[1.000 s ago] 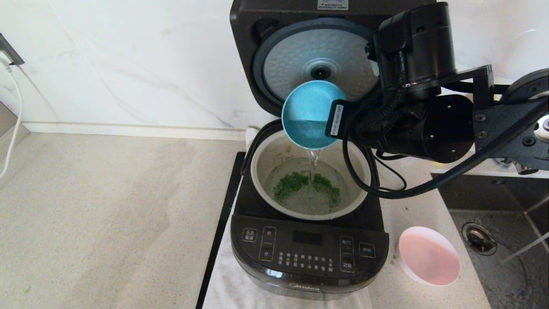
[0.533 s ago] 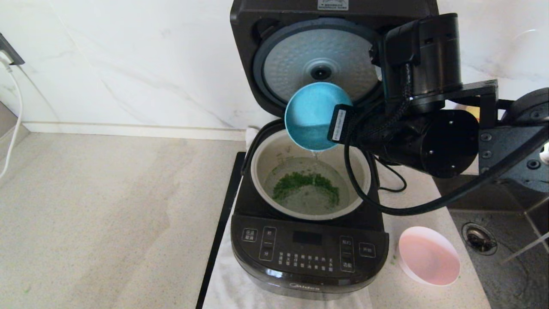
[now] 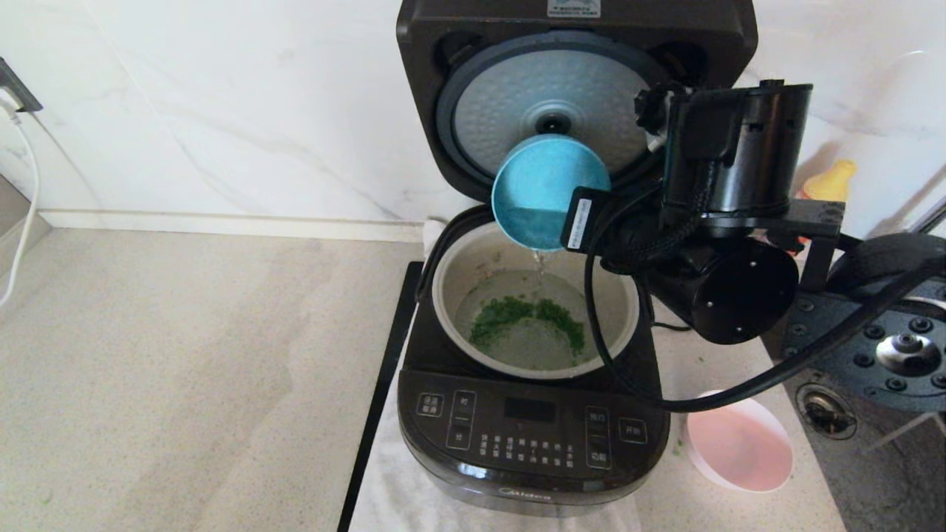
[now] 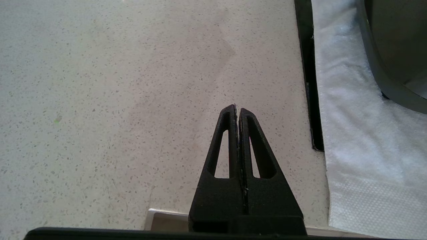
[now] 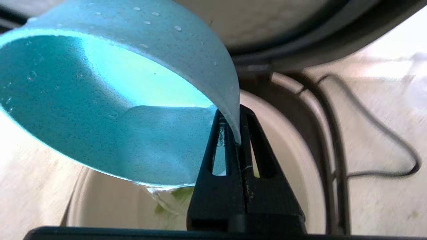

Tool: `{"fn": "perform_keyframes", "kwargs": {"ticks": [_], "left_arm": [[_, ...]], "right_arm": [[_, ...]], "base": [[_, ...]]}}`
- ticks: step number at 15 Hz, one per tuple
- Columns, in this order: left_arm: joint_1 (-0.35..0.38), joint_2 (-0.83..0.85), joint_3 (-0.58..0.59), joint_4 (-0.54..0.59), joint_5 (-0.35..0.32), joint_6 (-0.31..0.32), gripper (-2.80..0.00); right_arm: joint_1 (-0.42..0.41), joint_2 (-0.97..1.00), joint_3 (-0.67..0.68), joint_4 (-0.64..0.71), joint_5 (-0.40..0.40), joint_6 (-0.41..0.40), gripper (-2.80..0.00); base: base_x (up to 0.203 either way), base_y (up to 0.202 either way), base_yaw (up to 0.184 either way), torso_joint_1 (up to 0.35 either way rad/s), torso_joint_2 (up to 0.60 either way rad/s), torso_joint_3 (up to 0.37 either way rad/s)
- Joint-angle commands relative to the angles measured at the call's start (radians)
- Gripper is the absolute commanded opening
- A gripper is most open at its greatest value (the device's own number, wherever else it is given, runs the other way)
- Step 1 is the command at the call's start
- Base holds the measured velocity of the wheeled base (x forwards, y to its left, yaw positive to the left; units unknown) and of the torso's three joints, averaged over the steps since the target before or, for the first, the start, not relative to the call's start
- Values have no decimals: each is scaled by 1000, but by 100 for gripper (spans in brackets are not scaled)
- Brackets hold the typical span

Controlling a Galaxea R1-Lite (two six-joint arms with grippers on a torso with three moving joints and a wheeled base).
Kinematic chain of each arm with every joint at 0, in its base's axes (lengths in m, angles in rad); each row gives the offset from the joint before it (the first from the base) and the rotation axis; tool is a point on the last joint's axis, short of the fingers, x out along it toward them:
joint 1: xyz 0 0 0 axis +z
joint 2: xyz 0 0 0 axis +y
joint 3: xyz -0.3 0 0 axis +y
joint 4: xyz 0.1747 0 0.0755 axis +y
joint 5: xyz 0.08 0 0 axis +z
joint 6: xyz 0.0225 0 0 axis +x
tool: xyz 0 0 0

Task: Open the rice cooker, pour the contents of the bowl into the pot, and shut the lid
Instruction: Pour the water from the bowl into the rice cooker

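Black robot arm, cylindrical housings
The right arm [image 3: 728, 222] wore braided sleeving, a thick black cable, silver screws and a white label

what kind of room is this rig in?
Most likely a home kitchen: a speckled stone countertop against a marble-look wall, a Midea rice cooker standing open on it, and a sink with a metal drain at the robot's right.

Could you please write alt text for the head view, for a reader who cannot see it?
The right gripper tips a blue bowl, trickling water into the pot of the open rice cooker, where green bits float. A pink bowl sits beside it.
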Motion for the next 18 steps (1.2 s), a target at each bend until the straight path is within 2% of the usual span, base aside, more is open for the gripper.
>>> {"fn": "perform_keyframes", "kwargs": {"ticks": [1,9,14,18], "left_arm": [[0,-3,0,1,0,-1,-280],[0,-3,0,1,0,-1,-280],[0,-3,0,1,2,-1,-280],[0,-3,0,1,0,-1,-280]], "right_arm": [[1,10,51,-115,-21,-58,-280],[41,31,177,-406,-55,-206,-280],[40,53,246,-631,-62,-336,-280],[61,6,247,-604,-100,-366,-280]], "base": [[0,0,0,0,0,0],[0,0,0,0,0,0],[0,0,0,0,0,0],[0,0,0,0,0,0]]}}
